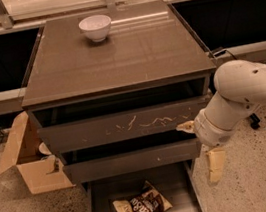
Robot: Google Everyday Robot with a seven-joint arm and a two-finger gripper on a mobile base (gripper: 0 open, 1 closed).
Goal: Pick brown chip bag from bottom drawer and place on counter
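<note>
The brown chip bag [142, 209] lies flat on the floor of the open bottom drawer [179, 184], toward its front, tan end to the left. My gripper [201, 147] hangs at the cabinet's right front corner, beside the middle drawer and above the bottom drawer's right rail. It is up and to the right of the bag, not touching it. Its cream fingers [215, 165] are spread apart and hold nothing. The counter [134, 52] is the glossy top of the cabinet.
A white bowl [95, 27] stands at the back of the counter. The scratched-front top drawer [126, 125] and the middle drawer [132, 161] stick out slightly. An open cardboard box [28, 163] sits on the floor to the left. A railing runs behind.
</note>
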